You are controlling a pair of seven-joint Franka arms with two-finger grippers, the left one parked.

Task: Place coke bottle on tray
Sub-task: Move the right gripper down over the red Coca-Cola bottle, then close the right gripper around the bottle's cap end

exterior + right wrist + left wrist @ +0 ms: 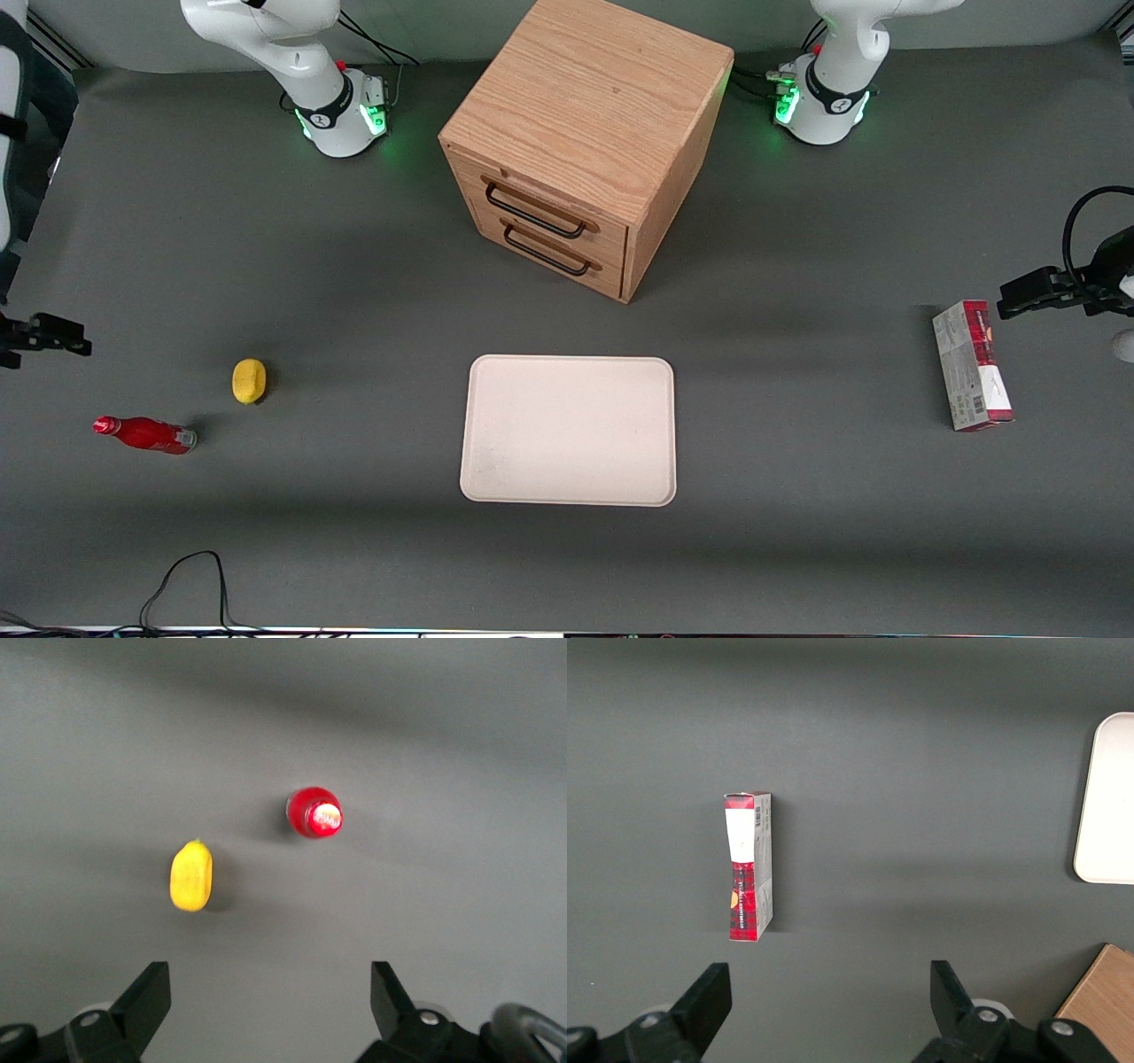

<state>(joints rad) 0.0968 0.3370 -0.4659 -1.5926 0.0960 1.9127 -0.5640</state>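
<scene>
The coke bottle (143,434) is a small red bottle with a red cap, standing upright on the grey table toward the working arm's end. From the right wrist view I look down on its cap (314,813). The cream-white tray (567,430) lies flat in the middle of the table, in front of the drawer cabinet, with nothing on it; its rim also shows in the left wrist view (1107,797). My right gripper (270,992) is open and empty, high above the table and apart from the bottle. In the front view it shows only partly at the picture's edge (49,337).
A yellow lemon-like lump (249,381) lies beside the bottle, a little farther from the front camera, and shows in the right wrist view (191,875). A wooden two-drawer cabinet (585,142) stands at the back middle. A red-and-grey carton (972,365) lies toward the parked arm's end.
</scene>
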